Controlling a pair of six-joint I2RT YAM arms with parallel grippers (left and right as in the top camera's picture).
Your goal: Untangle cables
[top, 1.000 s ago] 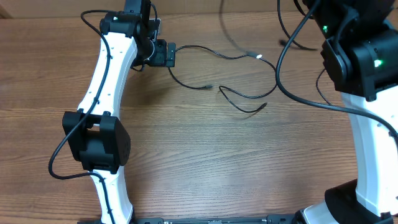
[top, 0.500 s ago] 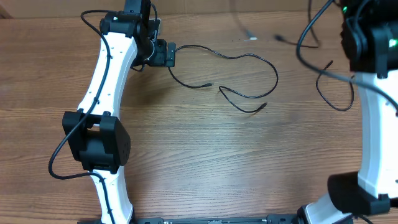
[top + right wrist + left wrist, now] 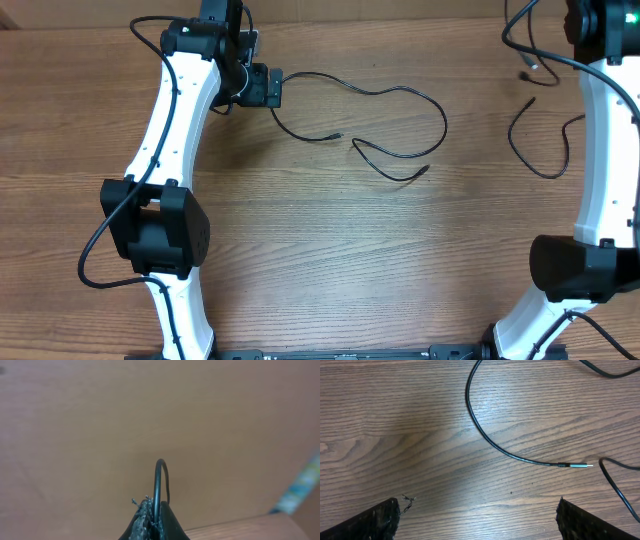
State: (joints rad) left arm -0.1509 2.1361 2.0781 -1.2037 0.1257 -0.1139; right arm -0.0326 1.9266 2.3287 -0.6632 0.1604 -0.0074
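Thin black cables lie on the wooden table. One long strand [image 3: 400,92] loops across the middle, and a shorter one ends in a small plug [image 3: 337,136] that also shows in the left wrist view as a plug [image 3: 575,465]. Another cable [image 3: 545,160] curves on the table at the right. My left gripper [image 3: 268,88] hovers at the back left, open, with its fingers [image 3: 376,521] wide apart over bare wood. My right gripper [image 3: 154,510] is lifted high and shut on a black cable [image 3: 159,480] that arches above the fingertips. That cable's plug end [image 3: 530,70] dangles near the right arm [image 3: 600,60].
The thicker black wires of the left arm [image 3: 160,150] hang along its white links. In the right wrist view there is a plain tan wall [image 3: 150,410] and a strip of table at the lower right.
My right arm has swung right and back, carrying its cable and plug away from the middle strands to the far right. The left arm and the middle cables have not moved.
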